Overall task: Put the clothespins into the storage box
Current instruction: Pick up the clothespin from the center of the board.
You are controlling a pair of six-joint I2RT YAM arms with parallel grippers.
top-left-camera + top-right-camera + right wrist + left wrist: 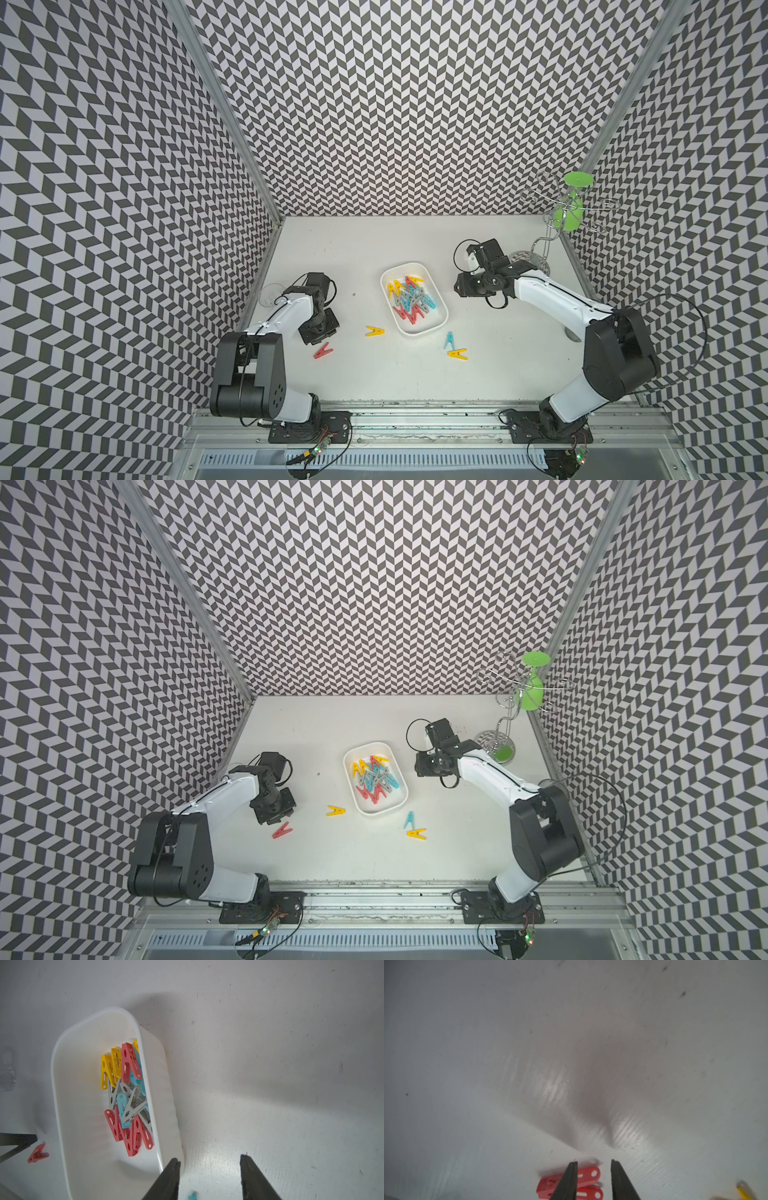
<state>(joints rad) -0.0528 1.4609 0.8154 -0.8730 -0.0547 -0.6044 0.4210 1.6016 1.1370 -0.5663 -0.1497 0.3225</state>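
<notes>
The left fingers (pixel 569 1182) stand apart, low over the white bench (pixel 374 249). They straddle one end of a red plastic A-shaped clothespin (pixel 588 1174) that lies flat near the left arm, well apart from the shallow white plastic storage box (pixel 428 325). Nothing is clamped yet. One finger overlaps the pin's body while the other has a gap beside it, so an off-centre squeeze would likely shove the pin sideways or make it spring out. Pinching across its legs could also open its spring mouth and leave a weak hold.

The right fingers (pixel 253 1180) are released and empty, hovering just beside the box's rim, where a careless move could nudge the box. A yellow clothespin (pixel 375 331), a light blue clothespin (pixel 449 340) and a second yellow clothespin (pixel 457 353) lie loose on the bench. A mixed pile of clothespins (pixel 411 297) already sits in the box.
</notes>
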